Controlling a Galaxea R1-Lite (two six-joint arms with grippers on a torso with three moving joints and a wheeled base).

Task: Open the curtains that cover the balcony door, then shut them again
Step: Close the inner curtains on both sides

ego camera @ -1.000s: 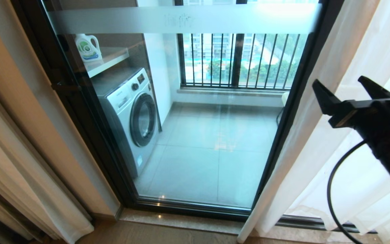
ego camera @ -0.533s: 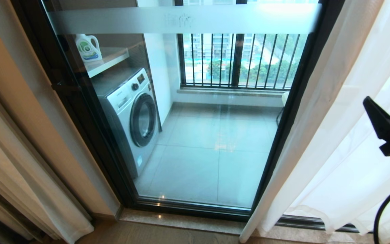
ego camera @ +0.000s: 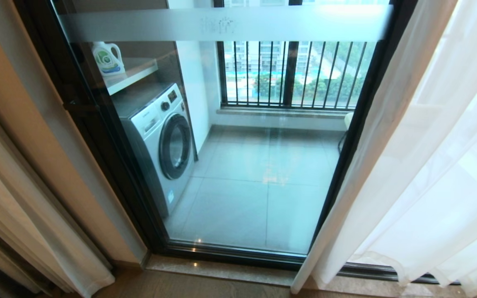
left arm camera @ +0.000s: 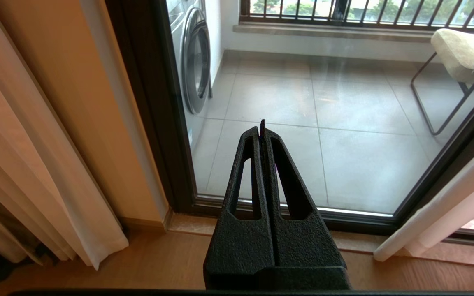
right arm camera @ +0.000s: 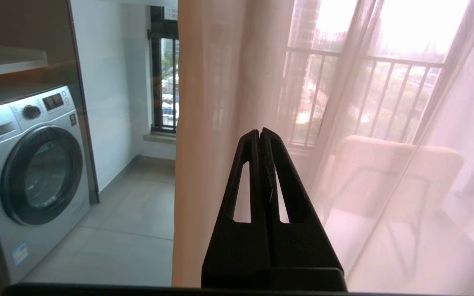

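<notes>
Head view: the door point(ego camera: 259, 136) stands bare through the middle, its black frame running down both sides and a frosted band across the top glass. The curtains point(ego camera: 420, 165) hang bunched at the right, their hem just above the sill and their inner edge lying over the door's right frame. Behind the glass sit a washer point(ego camera: 160, 140) with a detergent jug point(ego camera: 107, 58) on the shelf above it, and the railing point(ego camera: 292, 74) at the far end. Beige drapes point(ego camera: 23, 215) hang at the left. No arm shows here.

Left wrist view: the left tool point(left arm camera: 261, 129) has its fingers pressed together, gripping nothing, held low over the wood floor point(left arm camera: 171, 263) and pointing level at the door's glass. A chair point(left arm camera: 459, 53) stands out on the balcony.

Right wrist view: the right tool point(right arm camera: 259, 132) is also closed and empty, its tips near the sheer fabric but I cannot tell if they touch. The curtain's edge falls just beside the washer's side of the glass.
</notes>
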